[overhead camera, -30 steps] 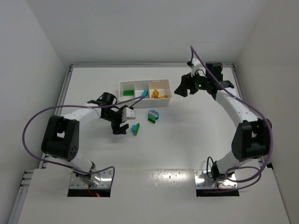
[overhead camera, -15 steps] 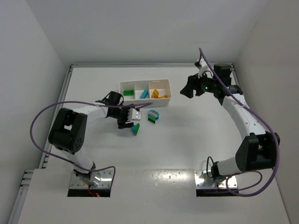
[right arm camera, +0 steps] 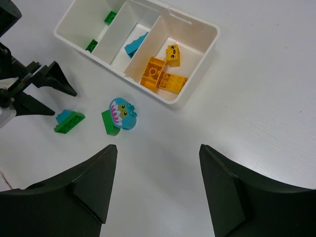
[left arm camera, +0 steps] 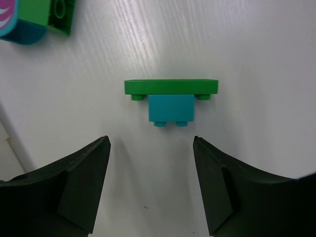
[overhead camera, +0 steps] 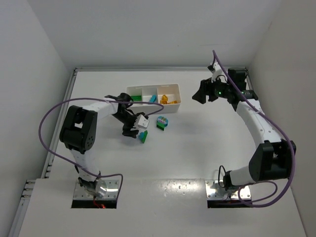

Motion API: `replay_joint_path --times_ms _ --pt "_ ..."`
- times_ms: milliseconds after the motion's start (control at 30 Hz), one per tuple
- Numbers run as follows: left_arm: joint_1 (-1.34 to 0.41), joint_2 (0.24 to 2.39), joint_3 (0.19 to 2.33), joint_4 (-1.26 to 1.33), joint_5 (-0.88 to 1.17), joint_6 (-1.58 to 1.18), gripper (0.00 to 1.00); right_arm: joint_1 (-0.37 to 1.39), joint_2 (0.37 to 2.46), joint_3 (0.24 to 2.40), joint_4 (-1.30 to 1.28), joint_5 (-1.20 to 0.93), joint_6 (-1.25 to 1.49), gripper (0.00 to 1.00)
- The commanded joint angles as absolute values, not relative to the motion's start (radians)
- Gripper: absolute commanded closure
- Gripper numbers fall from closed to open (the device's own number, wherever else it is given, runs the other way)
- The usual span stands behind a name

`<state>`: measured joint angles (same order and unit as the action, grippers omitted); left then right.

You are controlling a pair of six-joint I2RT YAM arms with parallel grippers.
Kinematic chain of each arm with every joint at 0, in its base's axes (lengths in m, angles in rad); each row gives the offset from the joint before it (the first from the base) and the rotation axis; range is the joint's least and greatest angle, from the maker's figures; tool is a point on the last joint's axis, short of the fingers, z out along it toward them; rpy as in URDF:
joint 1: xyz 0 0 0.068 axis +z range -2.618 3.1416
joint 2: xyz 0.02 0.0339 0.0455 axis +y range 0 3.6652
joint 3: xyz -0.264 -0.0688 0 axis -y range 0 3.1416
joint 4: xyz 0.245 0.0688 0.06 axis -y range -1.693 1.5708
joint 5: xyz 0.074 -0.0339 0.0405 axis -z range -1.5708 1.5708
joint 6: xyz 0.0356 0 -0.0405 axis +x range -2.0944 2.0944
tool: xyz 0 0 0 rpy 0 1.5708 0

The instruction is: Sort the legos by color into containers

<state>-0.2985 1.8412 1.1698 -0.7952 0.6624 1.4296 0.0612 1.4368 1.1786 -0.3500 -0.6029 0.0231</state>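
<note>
The white tray [overhead camera: 153, 88] stands at the table's back middle; it also shows in the right wrist view [right arm camera: 205, 59]. Its left compartment holds green legos [right arm camera: 110, 18], the middle a cyan one [right arm camera: 134, 45], the right orange ones [right arm camera: 160, 76]. A green plate [left arm camera: 170, 87] joined to a cyan brick [left arm camera: 170, 109] lies on the table just ahead of my open, empty left gripper [left arm camera: 150, 140]. A cyan flower-face piece on a green brick [overhead camera: 161, 122] lies to its right. My right gripper [right arm camera: 158, 148] is open and empty, high above the table right of the tray.
White walls close the table at the left, back and right. The left arm's purple cable [overhead camera: 49, 123] loops over the left side. The left gripper [right arm camera: 64, 103] shows in the right wrist view beside the green-and-cyan piece [right arm camera: 69, 122].
The left arm has swung inward and its gripper turned to face the green-and-cyan piece. The right gripper moved right, away from the tray, then held still.
</note>
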Motion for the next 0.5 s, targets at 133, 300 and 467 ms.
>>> replay_joint_path --times_ms 133,300,467 --pt "-0.276 1.784 1.147 -0.878 0.706 1.494 0.26 0.048 1.427 1.167 -0.33 -0.624 0.029 0.32" --pt "-0.322 1.761 1.117 -0.799 0.677 1.388 0.26 0.048 1.417 1.158 -0.33 -0.634 0.029 0.32" --pt "-0.342 1.752 1.117 -0.769 0.667 1.336 0.25 0.048 1.417 1.158 -0.33 -0.634 0.029 0.32"
